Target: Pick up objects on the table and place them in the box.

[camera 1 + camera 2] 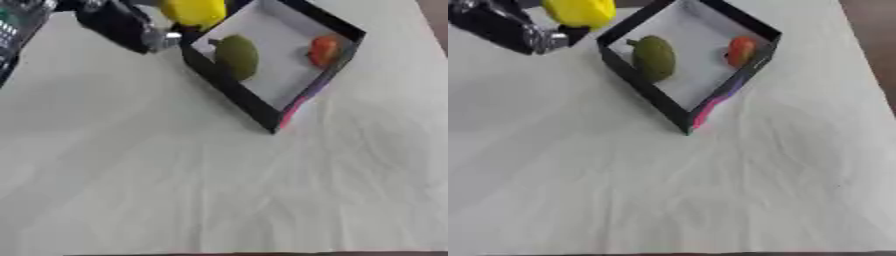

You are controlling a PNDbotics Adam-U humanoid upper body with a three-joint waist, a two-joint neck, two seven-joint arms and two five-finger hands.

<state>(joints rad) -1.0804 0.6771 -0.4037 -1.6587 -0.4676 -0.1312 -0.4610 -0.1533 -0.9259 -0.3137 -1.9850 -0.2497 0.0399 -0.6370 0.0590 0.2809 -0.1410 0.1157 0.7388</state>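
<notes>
A black-walled box with a white floor sits askew at the top middle of the table. Inside it lie a green oblong fruit on the left and a red-orange object by the right wall. My left arm comes in from the upper left. My left hand is shut on a yellow object, held just outside the box's upper left wall, at the top edge of the view. Part of the hand is hidden behind the yellow object. My right hand shows in no view.
Part of my left arm, with a green circuit board, shows at the far left edge. The white cloth-covered table stretches wide below the box. Its right edge borders brown floor.
</notes>
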